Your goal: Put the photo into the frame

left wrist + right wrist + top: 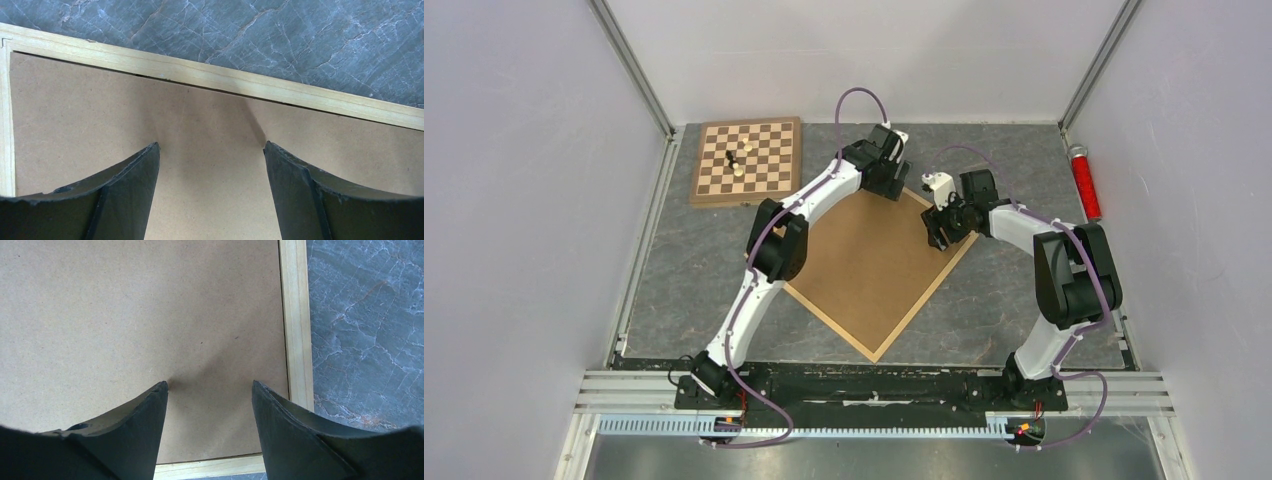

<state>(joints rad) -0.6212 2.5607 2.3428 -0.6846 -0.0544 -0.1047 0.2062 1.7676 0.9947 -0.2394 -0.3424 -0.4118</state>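
Observation:
The light-wood frame [924,303] lies flat on the grey table, turned like a diamond, with a brown backing board [864,270] filling it. The photo is hidden from every view. My left gripper [889,185] is open, tips down on or just over the board [75,125] close to the frame's far rail [240,82]. My right gripper [936,228] is open too, over the board [125,315] at the frame's right corner, with a rail [296,330] just right of its fingers. Nothing sits between either pair of fingers [145,170] [155,405].
A checkered chessboard [746,160] with a few pieces [735,160] sits at the back left. A red cylinder [1084,183] lies along the right wall. Grey marbled tabletop [1014,300] surrounds the frame, and white walls close in the back and sides.

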